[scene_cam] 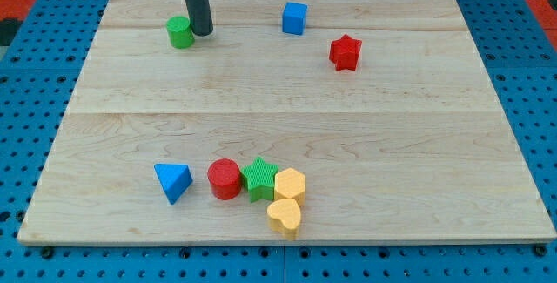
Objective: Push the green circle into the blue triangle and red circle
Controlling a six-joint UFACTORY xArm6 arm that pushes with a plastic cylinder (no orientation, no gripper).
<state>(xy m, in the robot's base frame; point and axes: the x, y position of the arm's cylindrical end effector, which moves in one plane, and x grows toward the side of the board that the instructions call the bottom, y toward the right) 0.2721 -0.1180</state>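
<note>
The green circle [180,32] sits near the view's top left of the wooden board [365,126]. My tip [202,33] is on the board just right of the green circle, touching or nearly touching it. The blue triangle [174,181] lies near the view's bottom left. The red circle [224,178] stands a short gap to its right. Both are far below the green circle.
A green star [260,178] touches the red circle's right side, with a yellow hexagon [290,184] and a yellow heart [285,216] beside it. A blue cube [295,17] sits at the view's top middle, and a red star a little right of it.
</note>
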